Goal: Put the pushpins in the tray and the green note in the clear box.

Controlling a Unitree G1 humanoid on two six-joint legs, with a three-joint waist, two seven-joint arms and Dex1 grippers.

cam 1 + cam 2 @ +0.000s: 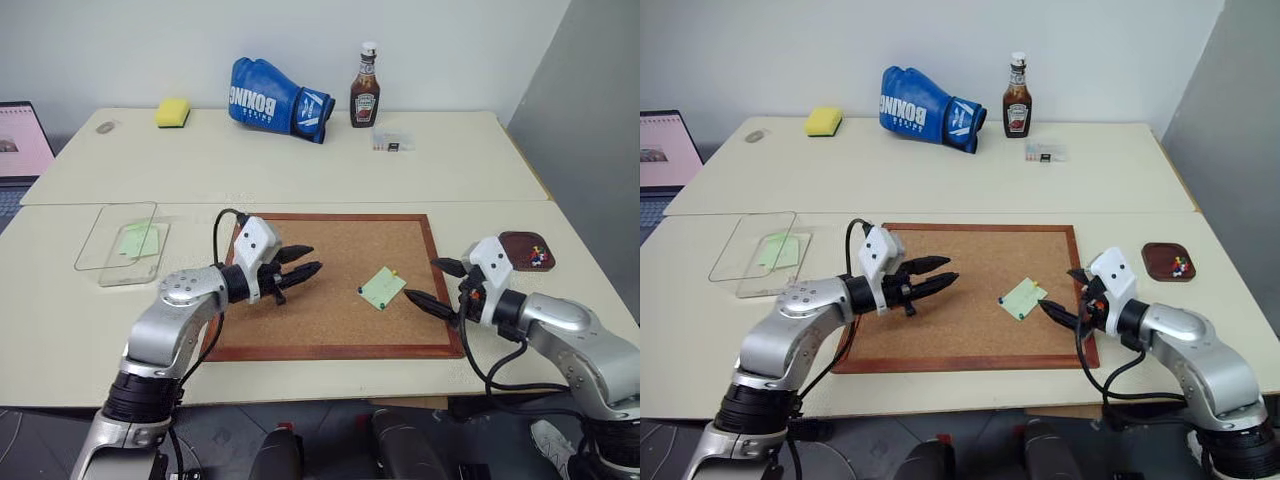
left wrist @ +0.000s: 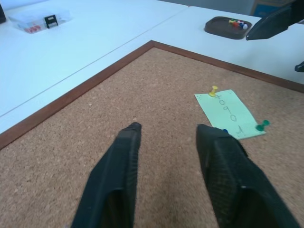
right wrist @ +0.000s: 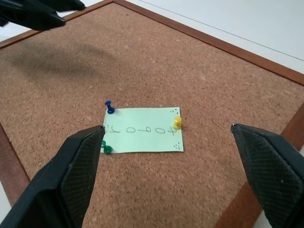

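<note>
left gripper: fingers narrowly apart, holding nothing | right gripper: spread wide, empty, near green note

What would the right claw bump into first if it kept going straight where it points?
Probably the green note pinned on the cork board: it lies straight ahead between the open fingers of the right claw, though the exact depth is hard to judge.
</note>
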